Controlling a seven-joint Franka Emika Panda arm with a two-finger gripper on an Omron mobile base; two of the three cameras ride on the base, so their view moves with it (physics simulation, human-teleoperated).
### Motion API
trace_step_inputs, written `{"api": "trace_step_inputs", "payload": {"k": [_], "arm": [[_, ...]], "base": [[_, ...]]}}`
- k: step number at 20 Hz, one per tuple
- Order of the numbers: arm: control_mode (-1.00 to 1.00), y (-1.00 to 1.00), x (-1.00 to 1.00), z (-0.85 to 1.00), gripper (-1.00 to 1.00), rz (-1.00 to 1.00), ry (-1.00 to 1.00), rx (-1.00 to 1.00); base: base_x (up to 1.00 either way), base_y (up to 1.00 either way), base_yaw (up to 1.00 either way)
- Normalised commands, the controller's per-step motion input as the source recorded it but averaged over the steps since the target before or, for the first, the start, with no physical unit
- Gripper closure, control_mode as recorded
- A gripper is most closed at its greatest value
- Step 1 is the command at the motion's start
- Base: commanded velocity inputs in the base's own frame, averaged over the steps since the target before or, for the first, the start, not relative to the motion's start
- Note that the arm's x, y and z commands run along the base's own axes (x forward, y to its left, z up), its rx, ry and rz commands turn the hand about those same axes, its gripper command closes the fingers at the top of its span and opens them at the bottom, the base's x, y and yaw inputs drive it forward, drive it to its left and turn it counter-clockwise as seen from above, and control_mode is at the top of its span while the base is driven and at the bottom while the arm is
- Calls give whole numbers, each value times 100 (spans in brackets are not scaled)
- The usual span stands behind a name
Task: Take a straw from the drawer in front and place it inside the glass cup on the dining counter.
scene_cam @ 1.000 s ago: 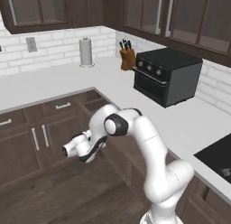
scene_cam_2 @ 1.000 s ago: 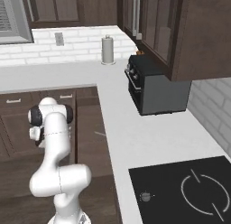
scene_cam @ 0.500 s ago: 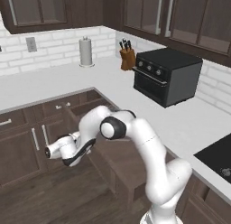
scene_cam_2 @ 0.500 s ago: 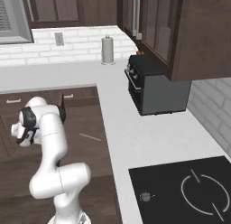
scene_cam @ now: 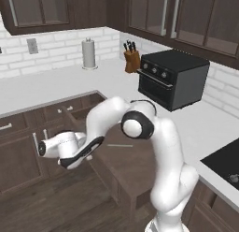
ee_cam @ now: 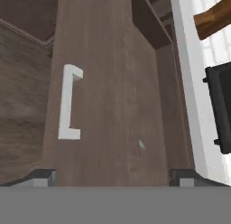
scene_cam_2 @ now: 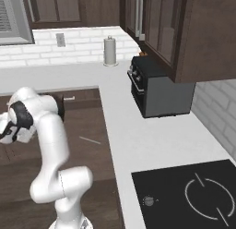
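The jaws stand wide apart with nothing between them: in the hand view the two dark fingertips [ee_cam: 44, 177] sit at the lower left and lower right, and the gripper [ee_cam: 113, 178] looks down on the brown front of the drawer [ee_cam: 113, 83]. Its silver bar handle [ee_cam: 68, 102] lies left of centre in that view. In the left base view the hand hangs at centre left, beside the pulled-out drawer [scene_cam: 135, 170]. The straw [scene_cam: 119, 145] lies flat on the drawer's brown floor, near the frame's centre, well apart from the gripper. In the right base view the straw [scene_cam_2: 89, 140] shows left of centre, beside the white counter [scene_cam_2: 138, 145].
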Motion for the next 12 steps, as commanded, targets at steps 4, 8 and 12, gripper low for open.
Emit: {"api": "trace_step_inputs", "payload": {"k": [4,8,12], "arm": [[-100,-71,-37,100,-100,0,0,38],[-100,-100,2,100,-100,-1,10,40],[-100,-99,28,56,-100,-1,25,36]], "base": [[0,0,0],[0,0,0],[0,0,0]]}}
